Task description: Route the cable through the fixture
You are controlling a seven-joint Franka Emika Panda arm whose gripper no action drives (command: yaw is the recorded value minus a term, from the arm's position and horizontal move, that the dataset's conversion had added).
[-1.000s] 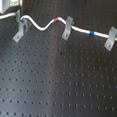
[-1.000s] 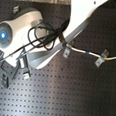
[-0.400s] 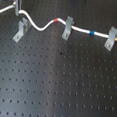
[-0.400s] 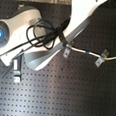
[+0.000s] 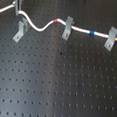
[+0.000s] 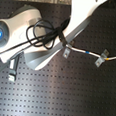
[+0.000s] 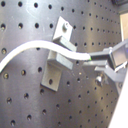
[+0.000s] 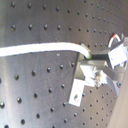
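The white cable [image 5: 40, 29] runs across the board in the first exterior view. Its red-orange band [image 5: 58, 19] lies just before the middle fixture [image 5: 68, 28]. Its blue band [image 5: 92, 33] lies between that one and the right fixture [image 5: 111, 38]. My gripper [image 5: 16, 10] is at the far left, shut on the cable just above and behind the left fixture [image 5: 20, 31]. In the first wrist view the cable [image 7: 30, 49] crosses this fixture [image 7: 56, 57] close to its top and ends between my fingers [image 7: 114, 56]. I cannot tell whether it sits in the notch.
The black perforated board [image 5: 57, 84] fills the first exterior view. In the second exterior view the white arm body [image 6: 40, 42] with looped black wiring [image 6: 43, 35] covers the left part, and two fixtures [image 6: 67, 52] [image 6: 99, 59] show to its right.
The arm has shifted slightly to the second exterior view's left. The gripper still holds the cable near the left fixture, and the cable's wave has barely moved.
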